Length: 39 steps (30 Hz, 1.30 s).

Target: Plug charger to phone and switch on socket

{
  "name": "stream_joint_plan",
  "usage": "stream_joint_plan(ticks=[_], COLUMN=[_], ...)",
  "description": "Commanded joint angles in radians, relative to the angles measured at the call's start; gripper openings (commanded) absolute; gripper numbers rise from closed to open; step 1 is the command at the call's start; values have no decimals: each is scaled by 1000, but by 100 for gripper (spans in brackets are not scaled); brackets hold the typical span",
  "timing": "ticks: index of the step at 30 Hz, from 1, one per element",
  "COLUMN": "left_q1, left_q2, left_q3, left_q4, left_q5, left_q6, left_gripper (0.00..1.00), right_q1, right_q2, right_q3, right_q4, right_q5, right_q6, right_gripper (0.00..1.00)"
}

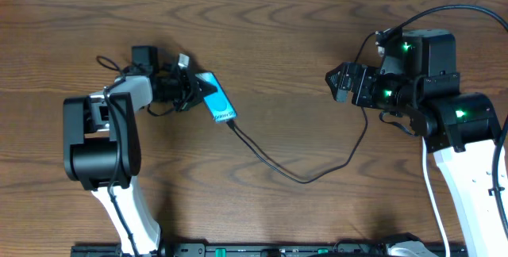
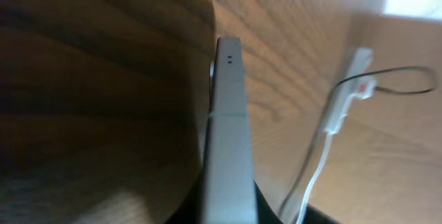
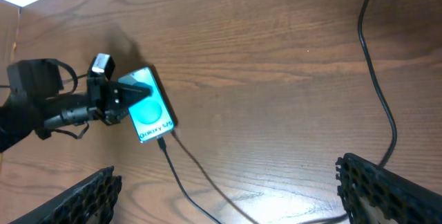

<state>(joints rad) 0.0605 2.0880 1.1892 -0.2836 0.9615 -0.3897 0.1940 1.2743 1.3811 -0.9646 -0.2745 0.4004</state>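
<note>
The phone (image 1: pixel 217 101), its teal screen lit, is held tilted just above the table by my left gripper (image 1: pixel 198 90), which is shut on its upper end. The left wrist view shows the phone's grey edge (image 2: pixel 228 134) running up between the jaws. The charger (image 1: pixel 302 179) is a thin black cable. Its plug tip (image 3: pixel 164 143) sits in the phone's bottom edge, and the cable loops right toward the right arm. My right gripper (image 1: pixel 340 82) hovers open, well right of the phone, with nothing between its fingers (image 3: pixel 76 196). The socket (image 2: pixel 347 89) lies far off with its white cord.
The right arm's body (image 1: pixel 444 114) covers the table's right side, and black leads (image 1: pixel 468 7) arch over it. The left arm's base (image 1: pixel 179 250) stands at the left. A dark rail (image 1: pixel 262 249) runs along the front edge.
</note>
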Motion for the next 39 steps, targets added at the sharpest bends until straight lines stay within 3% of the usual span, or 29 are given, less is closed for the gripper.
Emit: stream_joint_plan(ticks=[1,6,16,39], left_q1=[-13,-12,-13,-13], left_q2=[-7,-24,-26,-26], left_q3=[94,150,265,266], left_q4=[-59,-121,-440,-460], left_q5=[-66,-65,-66,-65], left_q6=[135,154,354,356], left_gripper=[7,7,8,7], right_q1=[6,6,6,6], right_q2=[-4,-4,36,52], right_q3=[12,12,12,12], right_q4=[5,4,10,2], right_q5=[14,15,22,6], right_q6=[-13,-17,-16,-16], right_gripper=[99,99,99,99])
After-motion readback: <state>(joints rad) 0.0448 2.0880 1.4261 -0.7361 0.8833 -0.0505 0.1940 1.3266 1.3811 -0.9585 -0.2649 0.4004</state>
